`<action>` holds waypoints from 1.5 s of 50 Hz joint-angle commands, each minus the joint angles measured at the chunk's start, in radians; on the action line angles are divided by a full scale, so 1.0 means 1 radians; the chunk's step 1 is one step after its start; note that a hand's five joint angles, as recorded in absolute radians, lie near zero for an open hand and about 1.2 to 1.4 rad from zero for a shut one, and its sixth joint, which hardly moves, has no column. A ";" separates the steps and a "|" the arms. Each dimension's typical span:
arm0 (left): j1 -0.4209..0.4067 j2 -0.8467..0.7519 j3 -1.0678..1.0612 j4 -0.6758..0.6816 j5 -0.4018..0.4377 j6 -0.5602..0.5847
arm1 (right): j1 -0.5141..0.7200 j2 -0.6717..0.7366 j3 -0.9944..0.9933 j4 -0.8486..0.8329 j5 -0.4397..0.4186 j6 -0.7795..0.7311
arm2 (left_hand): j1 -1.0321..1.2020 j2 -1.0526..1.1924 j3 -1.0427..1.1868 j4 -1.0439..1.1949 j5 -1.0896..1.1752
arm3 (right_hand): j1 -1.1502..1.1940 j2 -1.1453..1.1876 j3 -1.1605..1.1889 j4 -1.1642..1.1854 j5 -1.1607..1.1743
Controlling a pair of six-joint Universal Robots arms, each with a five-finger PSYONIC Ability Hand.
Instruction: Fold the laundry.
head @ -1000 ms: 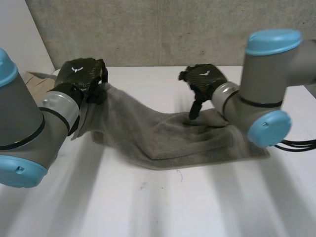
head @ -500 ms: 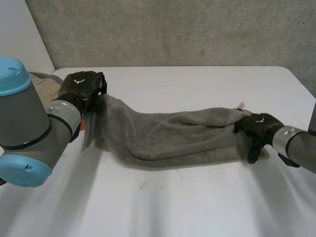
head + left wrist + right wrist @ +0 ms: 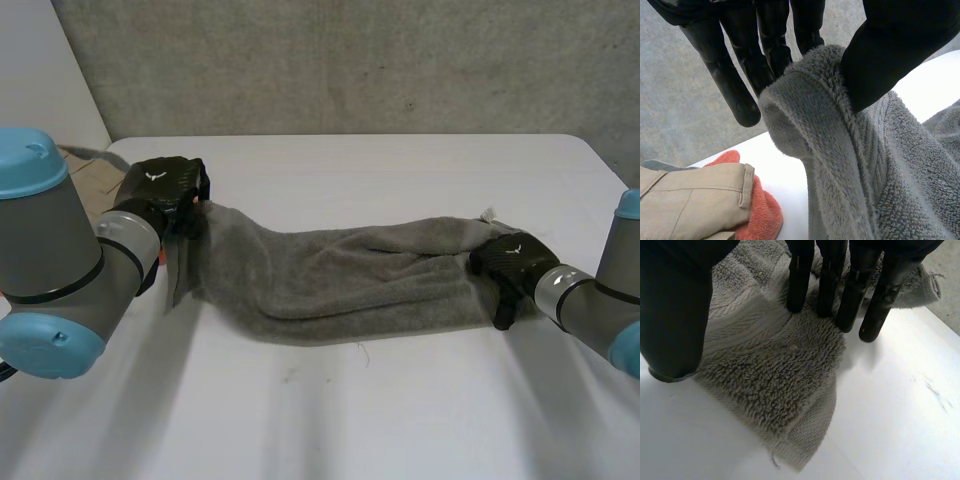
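A grey towel [image 3: 340,280] lies stretched in a long, rumpled band across the middle of the white surface [image 3: 400,400], with one hand at each of its ends. The left hand [image 3: 160,185] is at the towel's left end, where the cloth rises off the surface. In the left wrist view the thumb [image 3: 890,55] clamps the thick hemmed edge of the towel against the fingers [image 3: 735,85], so that a fold of the cloth stands up between them and the rest hangs down from the grip. Beyond that end of the towel, past the left hand, a tan garment [image 3: 690,200] lies on an orange cloth [image 3: 760,220], both apart from the towel. The right hand [image 3: 510,258] is at the towel's opposite end, low over the surface. In the right wrist view its fingers [image 3: 800,280] are straight and slightly apart, and most of the tips press down onto the towel near its corner. The outermost fingertip is just past the towel's edge, over the bare surface. The thumb [image 3: 675,315] is held wide of the fingers at the other edge of that end and closes on nothing. Under this hand the towel lies flat, its rounded corner spread on the surface below the palm. Behind the towel, beyond the far edge of the surface, is a grey concrete wall [image 3: 350,60].
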 commanded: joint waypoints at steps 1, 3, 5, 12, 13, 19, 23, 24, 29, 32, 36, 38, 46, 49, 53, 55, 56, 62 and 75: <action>0.001 -0.001 0.000 0.001 0.000 0.000 | 0.003 0.018 -0.037 0.001 0.001 0.003 | 0.269 0.196 0.204 0.194 0.241 | 0.316 0.241 0.241 0.244 0.286; 0.001 -0.001 0.000 0.001 0.000 0.000 | 0.003 0.025 -0.045 0.001 0.001 0.003 | 0.269 0.196 0.204 0.194 0.241 | 0.328 0.253 0.253 0.256 0.298; 0.001 -0.001 0.000 0.001 0.000 0.000 | 0.003 0.033 -0.059 0.003 0.001 0.004 | 0.269 0.196 0.204 0.194 0.241 | 0.345 0.270 0.270 0.274 0.316; 0.001 -0.001 -0.001 0.001 0.000 0.000 | 0.005 0.059 -0.092 0.003 0.002 0.007 | 0.269 0.196 0.204 0.194 0.241 | 0.422 0.347 0.347 0.350 0.392; -0.001 -0.001 -0.001 0.001 0.000 0.000 | 0.005 0.061 -0.096 0.003 0.002 0.009 | 0.269 0.196 0.204 0.194 0.241 | 0.439 0.364 0.364 0.368 0.410; -0.001 -0.002 -0.001 -0.001 -0.002 0.000 | 0.005 0.071 -0.125 0.001 0.011 0.019 | 0.269 0.196 0.204 0.194 0.241 | 0.948 0.873 0.873 0.877 0.919; 0.001 -0.002 -0.001 -0.004 -0.002 0.000 | -0.001 0.042 -0.134 0.006 0.021 0.020 | 0.269 0.196 0.204 0.194 0.241 | 0.949 0.874 0.874 0.878 0.920; 0.002 -0.002 -0.001 -0.012 -0.005 0.000 | -0.001 0.030 -0.134 0.009 0.024 0.020 | 0.269 0.196 0.204 0.194 0.241 | 0.949 0.874 0.874 0.878 0.920; 0.012 0.013 -0.018 -0.064 -0.003 0.002 | -0.009 -0.120 -0.114 0.081 0.031 -0.016 | 0.269 0.196 0.204 0.194 0.241 | 0.949 0.874 0.874 0.878 0.920; 0.018 0.045 -0.036 -0.122 0.001 0.014 | -0.024 -0.226 -0.126 0.240 0.030 -0.078 | 0.269 0.196 0.204 0.194 0.241 | 0.949 0.874 0.874 0.878 0.920; 0.022 0.094 -0.061 -0.202 0.005 0.067 | -0.076 -0.327 -0.146 0.450 0.030 -0.187 | 0.269 0.196 0.204 0.194 0.241 | 0.949 0.874 0.874 0.878 0.920; 0.024 0.102 -0.075 -0.222 0.006 0.101 | -0.087 -0.343 -0.155 0.504 0.034 -0.230 | 0.269 0.196 0.204 0.194 0.241 | 0.949 0.874 0.874 0.878 0.920; 0.031 0.039 -0.073 -0.208 0.000 0.230 | -0.072 -0.312 -0.200 0.557 0.076 -0.312 | 0.269 0.196 0.204 0.194 0.241 | 0.949 0.874 0.874 0.878 0.920; 0.035 -0.051 0.009 -0.168 0.000 0.229 | -0.064 -0.240 -0.256 0.496 0.093 -0.281 | 0.269 0.196 0.204 0.194 0.241 | 0.949 0.874 0.874 0.878 0.920; 0.033 -0.139 0.170 -0.139 -0.006 0.224 | -0.025 -0.166 -0.378 0.365 0.128 -0.160 | 0.269 0.196 0.204 0.194 0.241 | 0.949 0.874 0.874 0.878 0.920; 0.031 -0.163 0.283 -0.110 -0.005 0.213 | -0.005 -0.149 -0.460 0.269 0.140 -0.071 | 0.269 0.196 0.204 0.194 0.241 | 0.949 0.874 0.874 0.878 0.920; 0.031 -0.168 0.321 -0.093 -0.006 0.206 | 0.000 -0.146 -0.488 0.230 0.145 -0.048 | 0.269 0.196 0.204 0.194 0.241 | 0.949 0.874 0.874 0.878 0.920; 0.025 -0.156 0.503 0.105 -0.005 0.121 | 0.009 -0.175 -0.594 -0.111 0.160 0.134 | 0.269 0.196 0.204 0.194 0.241 | 0.949 0.874 0.874 0.878 0.920; 0.030 -0.019 0.407 0.099 -0.003 0.037 | 0.009 -0.360 -0.426 -0.164 0.113 0.237 | 0.269 0.196 0.204 0.194 0.241 | 0.949 0.874 0.874 0.878 0.920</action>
